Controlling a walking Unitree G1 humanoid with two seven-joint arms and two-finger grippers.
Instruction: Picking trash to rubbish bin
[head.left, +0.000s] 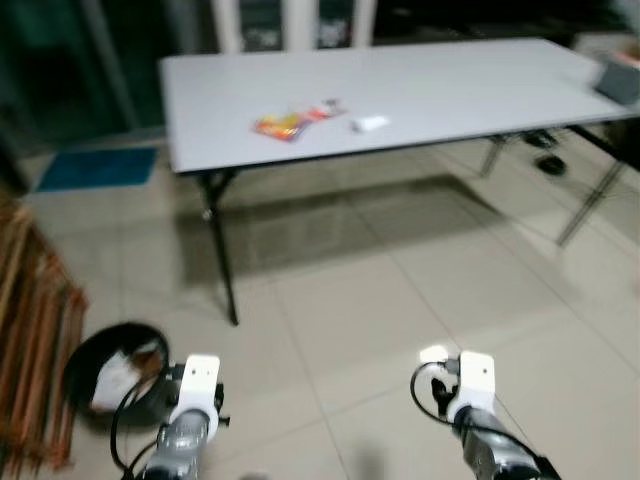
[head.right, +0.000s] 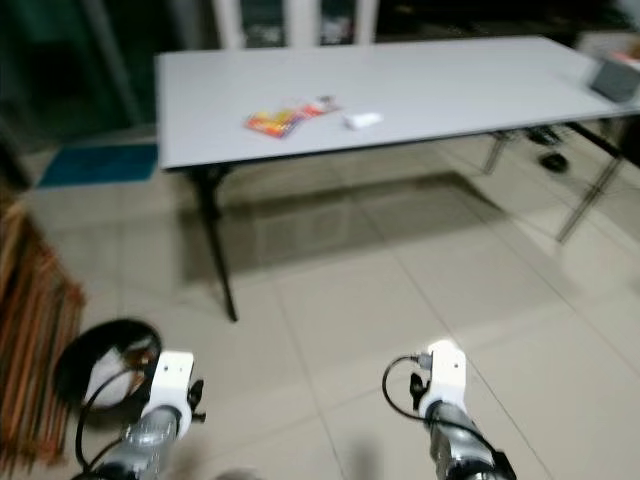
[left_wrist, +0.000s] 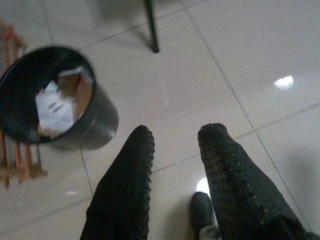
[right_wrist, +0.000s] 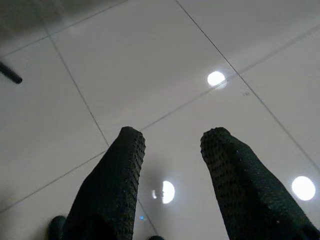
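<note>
A colourful snack wrapper (head.left: 290, 121) and a small white scrap (head.left: 370, 123) lie on the long white table (head.left: 450, 95) ahead of me. A black rubbish bin (head.left: 115, 372) holding paper and cardboard stands on the floor at my lower left, seen too as the bin (left_wrist: 55, 105) in the left wrist view. My left gripper (left_wrist: 175, 137) hangs low over the tiles near the bin, open and empty. In the right wrist view my right gripper (right_wrist: 172, 137) is open and empty above bare tiles. Both arms hang low, far from the table.
Black folding table legs (head.left: 222, 250) stand between me and the wrapper. A wooden rack (head.left: 30, 330) lines the far left beside the bin. A grey box (head.left: 620, 80) sits at the table's right end. A blue mat (head.left: 98, 167) lies on the floor beyond.
</note>
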